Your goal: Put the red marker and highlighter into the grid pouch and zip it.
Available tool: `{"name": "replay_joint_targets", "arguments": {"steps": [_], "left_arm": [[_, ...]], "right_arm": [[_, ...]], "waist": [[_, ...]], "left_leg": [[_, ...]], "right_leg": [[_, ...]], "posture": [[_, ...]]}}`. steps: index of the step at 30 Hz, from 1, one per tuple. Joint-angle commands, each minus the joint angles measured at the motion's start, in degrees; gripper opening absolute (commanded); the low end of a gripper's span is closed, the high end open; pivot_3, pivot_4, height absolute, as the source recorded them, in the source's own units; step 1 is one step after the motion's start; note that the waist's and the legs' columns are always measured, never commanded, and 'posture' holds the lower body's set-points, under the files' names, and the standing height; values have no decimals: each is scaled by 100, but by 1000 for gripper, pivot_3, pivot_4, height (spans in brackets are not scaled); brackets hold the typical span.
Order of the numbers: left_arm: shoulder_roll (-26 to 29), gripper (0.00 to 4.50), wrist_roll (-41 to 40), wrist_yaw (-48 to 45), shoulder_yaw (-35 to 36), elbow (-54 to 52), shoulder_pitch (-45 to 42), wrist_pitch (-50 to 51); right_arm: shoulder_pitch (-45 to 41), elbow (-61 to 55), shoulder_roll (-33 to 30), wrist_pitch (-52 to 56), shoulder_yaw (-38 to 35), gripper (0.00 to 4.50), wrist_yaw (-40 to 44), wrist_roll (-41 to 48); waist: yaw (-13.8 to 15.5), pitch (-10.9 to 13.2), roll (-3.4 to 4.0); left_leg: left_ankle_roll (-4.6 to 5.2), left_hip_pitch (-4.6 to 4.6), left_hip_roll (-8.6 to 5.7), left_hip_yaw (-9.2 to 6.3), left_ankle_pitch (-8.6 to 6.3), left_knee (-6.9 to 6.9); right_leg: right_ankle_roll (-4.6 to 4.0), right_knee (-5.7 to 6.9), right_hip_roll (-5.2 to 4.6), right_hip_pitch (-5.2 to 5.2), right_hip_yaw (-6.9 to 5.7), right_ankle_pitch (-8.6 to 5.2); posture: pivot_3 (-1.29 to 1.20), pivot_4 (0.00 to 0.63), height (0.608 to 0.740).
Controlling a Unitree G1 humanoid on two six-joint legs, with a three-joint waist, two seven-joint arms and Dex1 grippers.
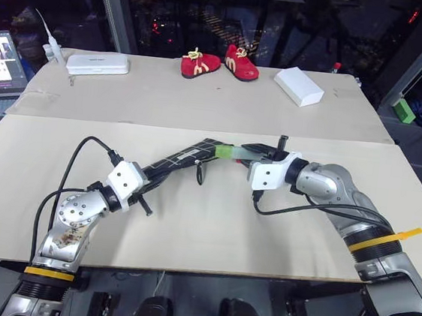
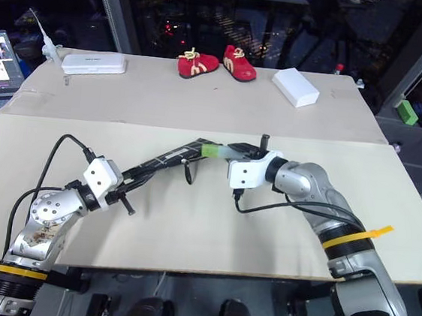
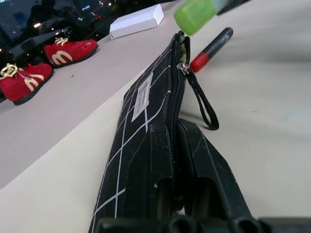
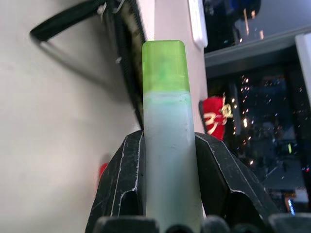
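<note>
Two tools are working: left tool (image 1: pixel 150 184) is clenching the grid pouch (image 1: pixel 184 160) edge-up over the table (image 1: pixel 210 237); right tool (image 4: pixel 167 160) is gripping the highlighter (image 4: pixel 167 126), cap nearing the pouch mouth at 9 o'clock. Red marker (image 3: pixel 211 48) is lying just beside. Advice: keep the cap aligned with the zipper slit.

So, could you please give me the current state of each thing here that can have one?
grid pouch: unzipped at its far end, clamped by the left hand.
highlighter: capped, gripped in the right hand, cap at the pouch's opening.
red marker: capped, lying on the table beside the pouch, not yet inside.
</note>
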Motion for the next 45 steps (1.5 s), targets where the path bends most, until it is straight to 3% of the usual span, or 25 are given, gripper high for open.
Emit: {"name": "replay_joint_targets", "arguments": {"steps": [1, 11, 23, 45], "left_arm": [[-7, 0, -134, 38, 115, -230, -74, -21], [-28, 0, -153, 70, 117, -334, -78, 33], [-5, 0, -269, 87, 207, -295, -203, 146], [-27, 0, -301, 34, 162, -295, -210, 82]], "right_arm": [[-208, 41, 127, -70, -132, 1061, -135, -62], [-406, 510, 305, -283, -48, 1061, -313, -350], [-690, 1156, 163, -709, 17, 1061, -1110, -1175], [-1194, 1649, 1047, -1232, 720, 1061, -1441, -1630]], "waist": [[-8, 0, 0], [13, 0, 0], [3, 0, 1], [-25, 0, 1]], "left_leg": [[0, 2, 1, 1, 0, 0], [-1, 1, 0, 3, 0, 0], [-5, 2, 0, 5, 3, 0], [-11, 3, 1, 6, 6, 0]], "right_leg": [[0, 2, 0, 0, 1, 0], [0, 3, 0, 0, 1, 0], [0, 4, -1, -1, 2, 0], [-1, 8, 0, -2, 4, 0]], "posture": [[0, 150, 740], [0, 150, 740], [0, 150, 740], [0, 150, 740]]}}
